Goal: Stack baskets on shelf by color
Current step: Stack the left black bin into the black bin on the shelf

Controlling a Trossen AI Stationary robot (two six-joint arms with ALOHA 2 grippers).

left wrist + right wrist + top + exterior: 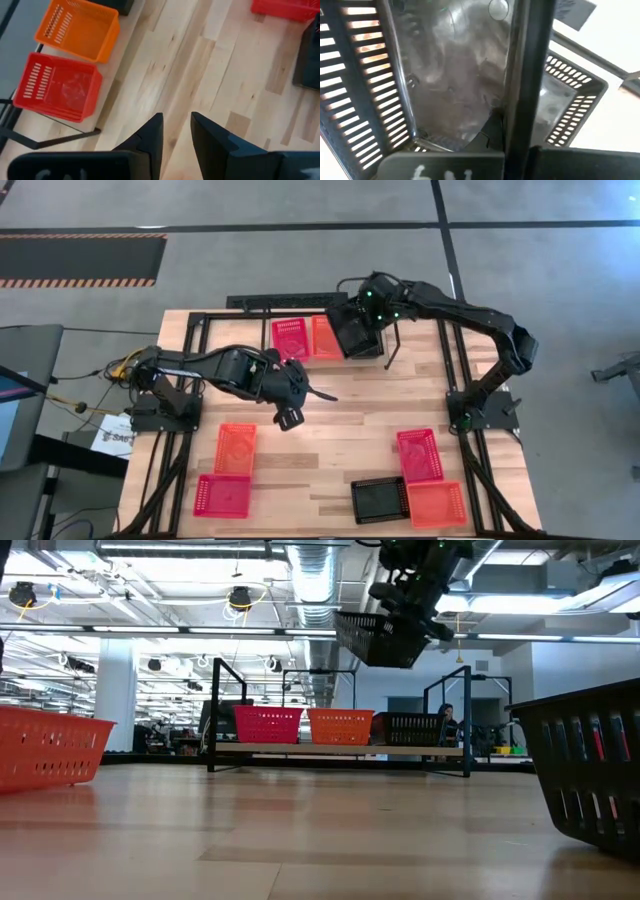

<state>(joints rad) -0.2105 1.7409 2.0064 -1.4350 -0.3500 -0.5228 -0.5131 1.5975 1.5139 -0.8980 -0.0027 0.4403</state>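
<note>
- A black basket [355, 332] hangs in the air, clamped in the right end effector [366, 315], above the shelf [340, 751].
- Just beside it on the shelf sit an orange basket [326, 337] and a red basket [291, 338].
- The left end effector [176, 131] hovers over the table [340, 415], fingers narrowly parted, holding nothing.

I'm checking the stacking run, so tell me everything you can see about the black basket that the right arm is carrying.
The black basket is a small shallow rectangular tray of dark plastic with slotted mesh walls and a glossy floor. The right hand is shut on its rim and holds it tilted in the air, above the right end of the shelf, where another black basket already sits. Nothing but the hand touches it.
</note>
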